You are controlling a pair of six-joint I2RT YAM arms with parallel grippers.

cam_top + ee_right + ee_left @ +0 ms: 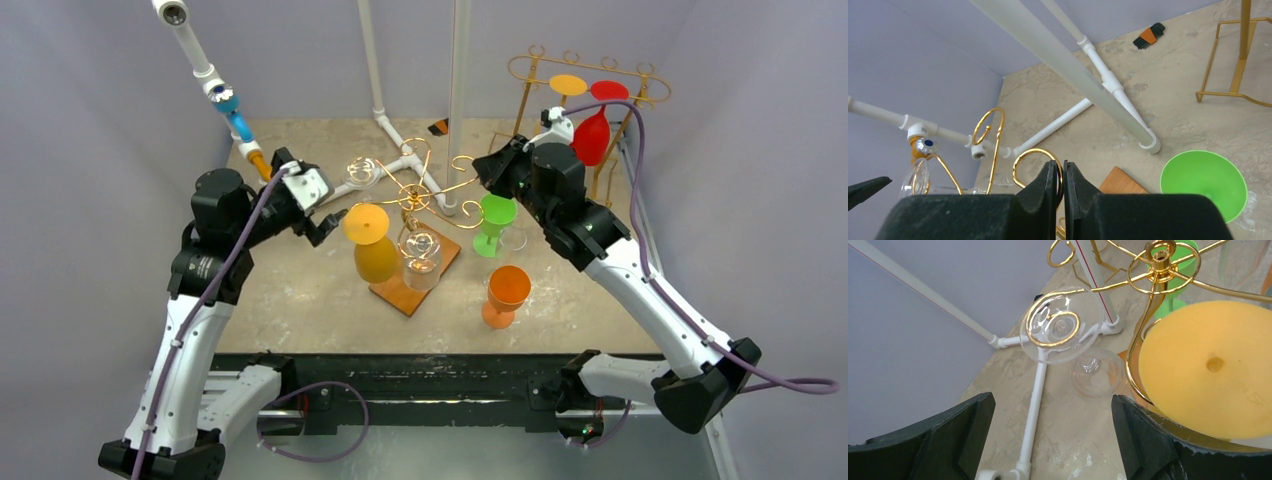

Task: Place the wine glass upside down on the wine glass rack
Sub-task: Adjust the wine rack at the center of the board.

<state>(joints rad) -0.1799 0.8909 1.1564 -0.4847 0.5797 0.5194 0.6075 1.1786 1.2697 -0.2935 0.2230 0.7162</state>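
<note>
Left gripper [1053, 430] is hovering mid-bench, fingers spread, beside the yellow wine glass [372, 240]; right gripper [1060, 175], arm stretching from the right edge, is pinching a rack hook [1038, 151].

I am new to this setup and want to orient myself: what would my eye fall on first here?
First the gold rack in the middle of the table, with a yellow glass hanging upside down on it. The right gripper pinches one of its curls, and the open left gripper is beside the yellow glass. At the back right, a second rack holds a red glass.
</note>
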